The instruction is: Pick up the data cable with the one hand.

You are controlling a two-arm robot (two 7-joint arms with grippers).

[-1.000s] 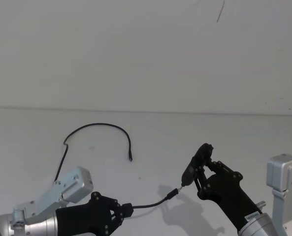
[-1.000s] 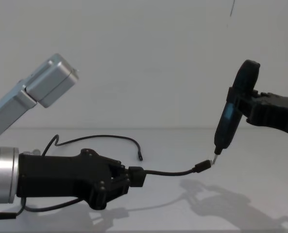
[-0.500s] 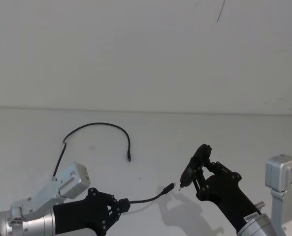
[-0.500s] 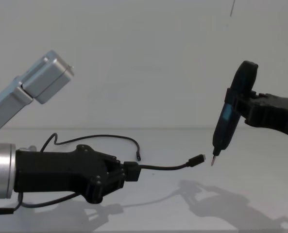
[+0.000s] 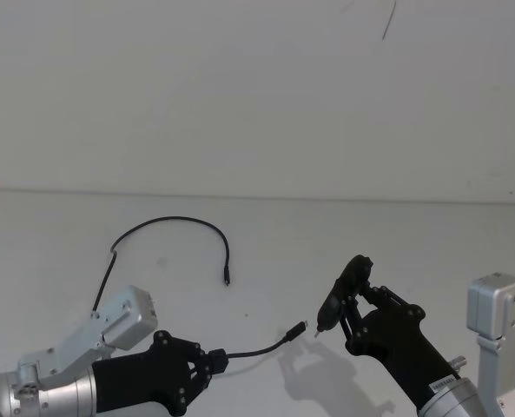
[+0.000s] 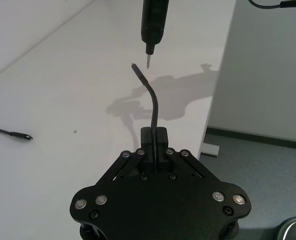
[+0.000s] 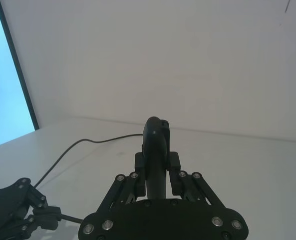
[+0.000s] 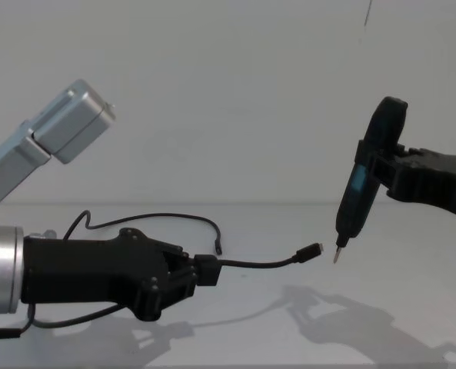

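My left gripper (image 5: 207, 365), bulky and black on a silver cylinder, is shut on the cord of the data cable (image 5: 257, 352). The thin black cord juts out toward the right, clear of the table, and ends in a small plug (image 5: 298, 329). From the chest, the left gripper (image 8: 183, 275) holds the cable (image 8: 258, 265) roughly level. My right gripper (image 5: 353, 314) is shut on a slim black tool (image 5: 335, 297) with a pale tip. That tip (image 8: 337, 257) hangs a short gap from the cable's free plug (image 8: 310, 252), not touching.
The rest of the data cable lies in an arch on the white table (image 5: 413, 234) behind the left arm, with the other small plug (image 5: 228, 281) free and part of the cord hidden by the arm. The table's edge (image 6: 215, 95) drops to the floor.
The left gripper drew back to the left with the cable. Its free plug, which touched the tool's tip a second ago, now sits a small gap away. The right gripper barely moved.
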